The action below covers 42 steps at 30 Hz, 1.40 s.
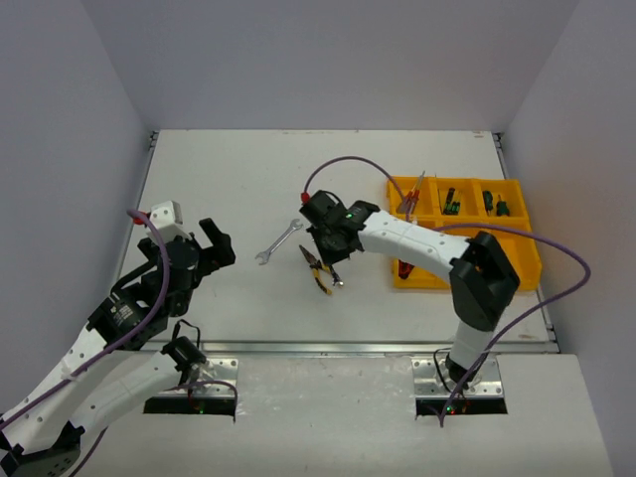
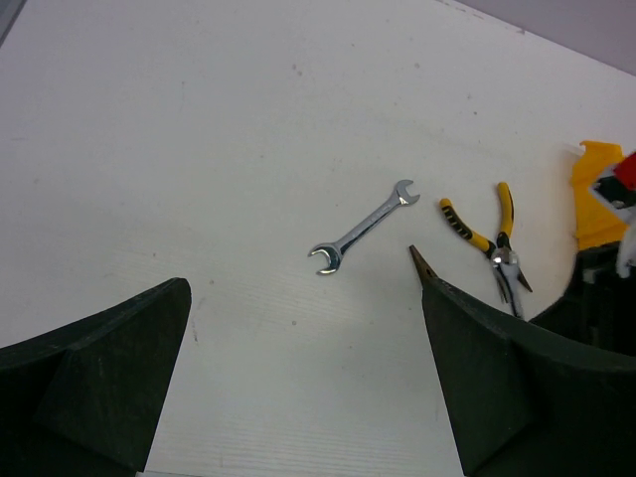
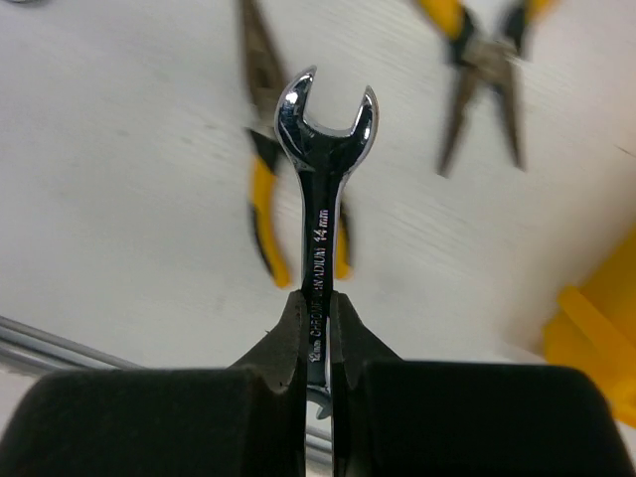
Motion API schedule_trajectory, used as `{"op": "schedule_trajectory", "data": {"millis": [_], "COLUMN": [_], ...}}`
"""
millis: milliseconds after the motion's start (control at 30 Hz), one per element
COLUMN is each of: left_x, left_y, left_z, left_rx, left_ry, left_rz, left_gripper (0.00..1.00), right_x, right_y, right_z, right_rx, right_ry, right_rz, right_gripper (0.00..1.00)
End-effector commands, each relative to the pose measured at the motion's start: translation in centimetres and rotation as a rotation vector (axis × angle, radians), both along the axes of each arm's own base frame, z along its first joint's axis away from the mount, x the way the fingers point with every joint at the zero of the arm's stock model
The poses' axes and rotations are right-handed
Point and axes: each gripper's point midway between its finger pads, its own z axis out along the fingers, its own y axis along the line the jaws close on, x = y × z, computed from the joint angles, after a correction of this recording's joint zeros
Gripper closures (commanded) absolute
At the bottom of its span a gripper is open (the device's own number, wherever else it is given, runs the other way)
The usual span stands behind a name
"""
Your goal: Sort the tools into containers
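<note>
My right gripper (image 3: 316,300) is shut on the shank of a silver wrench (image 3: 324,169), which stands up from the fingers above the table. Under it lie two yellow-black pliers (image 3: 260,204), blurred, the second pair (image 3: 483,62) farther off. In the top view this gripper (image 1: 331,248) hangs over the pliers (image 1: 319,270) at mid-table. A second silver wrench (image 1: 280,241) (image 2: 363,227) lies flat to their left. My left gripper (image 2: 303,383) (image 1: 214,248) is open and holds nothing, hovering left of that wrench. The yellow tray (image 1: 525,260) of containers stands at the right, with several screwdrivers in its far compartments.
Pliers (image 2: 489,243) lie to the right of the loose wrench, with a corner of the tray (image 2: 596,189) beyond them. White walls close in the table on the left, right and back. A metal rail (image 1: 378,348) runs along the near edge.
</note>
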Motion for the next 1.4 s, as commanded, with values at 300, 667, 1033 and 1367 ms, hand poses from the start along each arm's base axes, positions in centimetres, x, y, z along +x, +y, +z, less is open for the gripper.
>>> {"op": "schedule_trajectory", "data": {"millis": [300, 667, 1033, 1367], "left_x": [0.8, 0.7, 1.5, 5.8], "left_y": [-0.9, -1.1, -2.4, -9.1], "left_z": [0.2, 0.4, -0.9, -11.6], "left_rx": [0.004, -0.008, 0.033, 0.206], "left_ry": [-0.006, -0.017, 0.042, 0.504], "left_rz": [-0.032, -0.044, -0.094, -0.19], "left_gripper": [0.0, 0.0, 0.0, 0.0], "right_x": [2.2, 3.7, 4.4, 3.4], "right_y": [-25.2, -34.0, -32.9, -23.2], "right_z": [6.1, 2.1, 1.3, 8.4], "right_rx": [-0.073, -0.081, -0.004, 0.337], "right_ry": [-0.207, -0.154, -0.12, -0.257], "right_rz": [-0.549, -0.864, -0.865, -0.522], "right_gripper": [1.0, 1.0, 0.25, 0.01]}}
